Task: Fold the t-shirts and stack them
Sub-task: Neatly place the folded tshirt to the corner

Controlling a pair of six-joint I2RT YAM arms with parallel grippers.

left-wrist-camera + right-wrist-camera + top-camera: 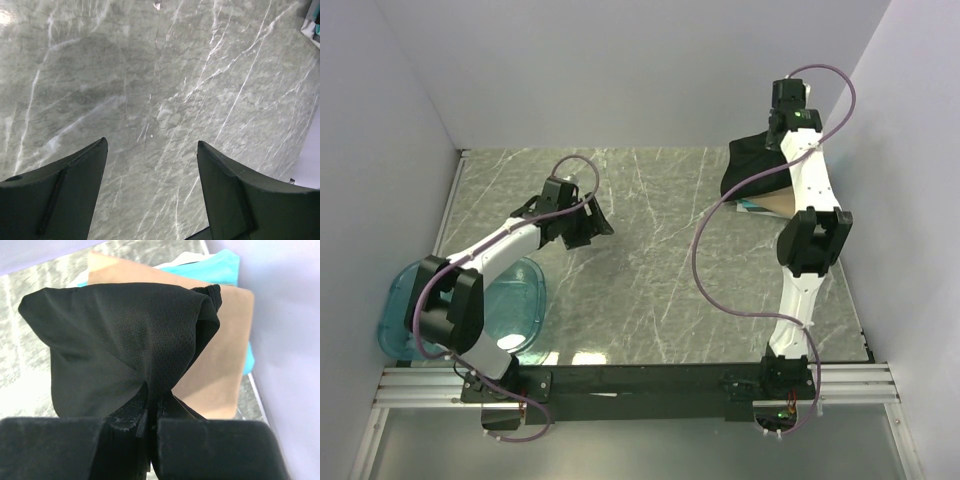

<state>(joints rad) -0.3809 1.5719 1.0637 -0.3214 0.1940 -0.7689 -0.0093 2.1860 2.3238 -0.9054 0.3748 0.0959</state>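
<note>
At the far right corner of the bench point(650, 200), the right tool point(152, 415) pinches a black t-shirt point(125, 340), partly hiding the tan shirt point(220, 355) and teal shirt point(215, 267) beneath. The left tool point(151, 145) gapes wide.

A black t-shirt point(120, 340) of mesh cloth hangs bunched, pinched in the right tool point(153, 412). Beyond and below the tool a tan shirt point(222, 350) lies flat, atop a turquoise shirt point(215, 267).

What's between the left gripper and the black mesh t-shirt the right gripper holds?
Only bare grey marble tabletop separates the left gripper from the black mesh t-shirt, as the top external view shows.
</note>
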